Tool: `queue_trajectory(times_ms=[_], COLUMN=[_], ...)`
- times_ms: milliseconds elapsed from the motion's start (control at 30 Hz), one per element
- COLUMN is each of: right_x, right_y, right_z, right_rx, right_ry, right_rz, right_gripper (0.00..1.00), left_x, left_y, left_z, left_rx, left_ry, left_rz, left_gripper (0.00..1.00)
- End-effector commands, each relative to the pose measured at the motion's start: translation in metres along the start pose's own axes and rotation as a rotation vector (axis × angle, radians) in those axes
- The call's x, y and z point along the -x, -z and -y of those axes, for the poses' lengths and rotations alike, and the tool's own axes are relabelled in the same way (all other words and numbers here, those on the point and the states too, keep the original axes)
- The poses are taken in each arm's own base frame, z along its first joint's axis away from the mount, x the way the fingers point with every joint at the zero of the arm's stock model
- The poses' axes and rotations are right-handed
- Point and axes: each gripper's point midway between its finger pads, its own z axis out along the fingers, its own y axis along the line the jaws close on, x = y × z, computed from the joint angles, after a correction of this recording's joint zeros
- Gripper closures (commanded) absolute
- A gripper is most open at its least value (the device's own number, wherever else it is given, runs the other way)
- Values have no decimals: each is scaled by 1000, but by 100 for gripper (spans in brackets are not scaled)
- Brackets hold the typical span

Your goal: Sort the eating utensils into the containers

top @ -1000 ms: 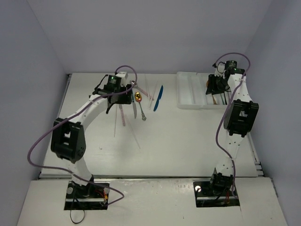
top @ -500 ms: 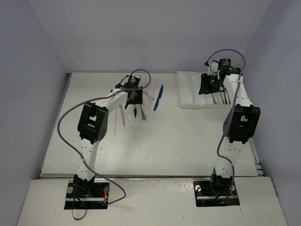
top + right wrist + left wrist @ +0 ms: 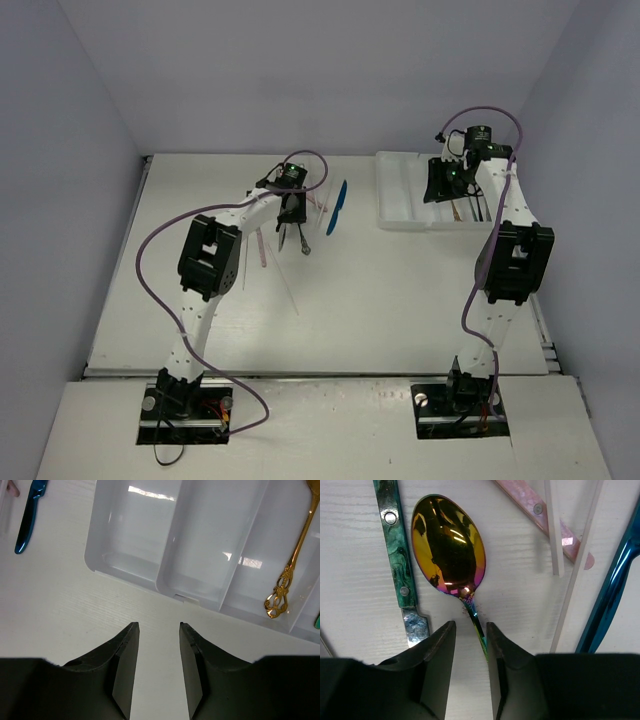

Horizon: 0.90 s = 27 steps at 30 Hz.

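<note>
Left fingers (image 3: 437,665) just narrowed around the rainbow spoon (image 3: 449,545) (still gapped, pickup looked close), right fingers (image 3: 122,665) hung parted and empty.

Left hand (image 3: 470,630) points down, fingers a narrow gap apart. Right hand (image 3: 158,630) tilts down too, fingers slightly parted, arm stretched forward.

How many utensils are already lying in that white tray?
About 4 show: a gold utensil in one compartment of the tray, three more handles to its right. More may be hidden.
</note>
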Motion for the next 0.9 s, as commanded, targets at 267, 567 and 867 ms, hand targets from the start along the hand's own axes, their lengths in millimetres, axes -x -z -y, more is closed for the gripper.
queue_trajectory(times_ms=[267, 567, 867], right_x=[17, 32, 53], right_y=[30, 34, 27], right_z=[-11, -101, -207], right_rx=[21, 227, 489], right_ry=[26, 132, 98], right_rz=[82, 123, 152], right_gripper=[65, 64, 56], left_x=[-3, 44, 100], left_y=[10, 77, 182], left_z=[-13, 5, 27], left_rx=[106, -89, -296], left_ry=[-29, 130, 227], left_rz=[-15, 127, 347], left_gripper=[99, 100, 100])
